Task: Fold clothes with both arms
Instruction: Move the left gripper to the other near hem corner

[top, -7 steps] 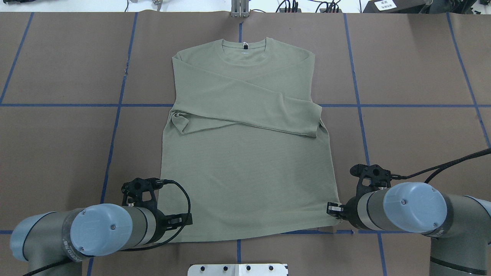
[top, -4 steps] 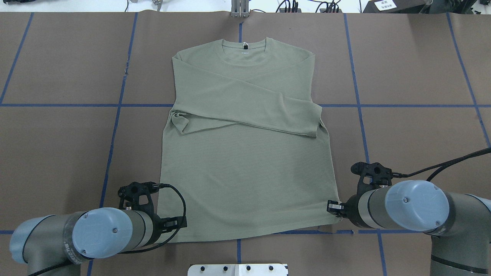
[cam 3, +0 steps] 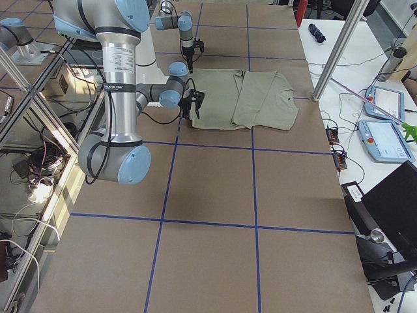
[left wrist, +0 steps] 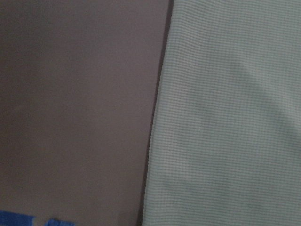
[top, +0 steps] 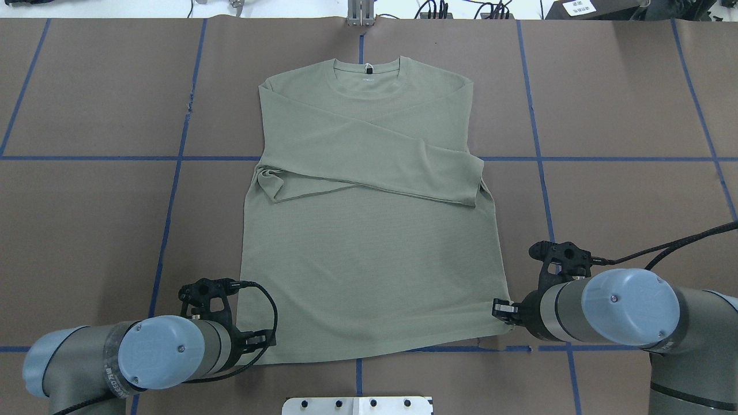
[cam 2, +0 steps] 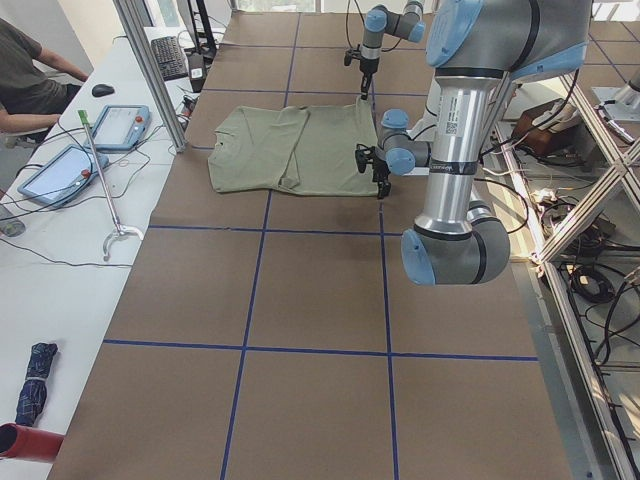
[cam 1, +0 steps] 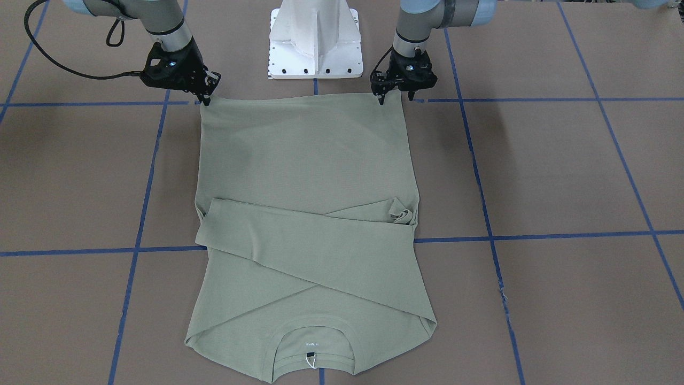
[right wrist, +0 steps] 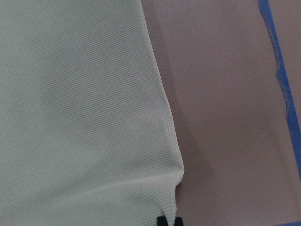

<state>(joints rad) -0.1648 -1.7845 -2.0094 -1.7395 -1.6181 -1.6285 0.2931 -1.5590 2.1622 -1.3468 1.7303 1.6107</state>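
At the hem corners of the sage-green knit shirt (cam 1: 304, 149), the black right gripper (cam 1: 206, 98) pinches cloth while the black left gripper (cam 1: 396, 98) hangs spread, apparently readying a paired lift.

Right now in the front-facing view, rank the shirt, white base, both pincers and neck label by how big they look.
Largest, the shirt
Then the white base
Then the left pincer and right pincer, which look alike, so unranked
Smallest, the neck label

shirt (top: 369, 276) flat on table (top: 622, 104) — sleeves (top: 375, 167) crossed over chest; left claw (cam 1: 395, 99), right claw (cam 1: 205, 99) at hem corners, seemingly touching.
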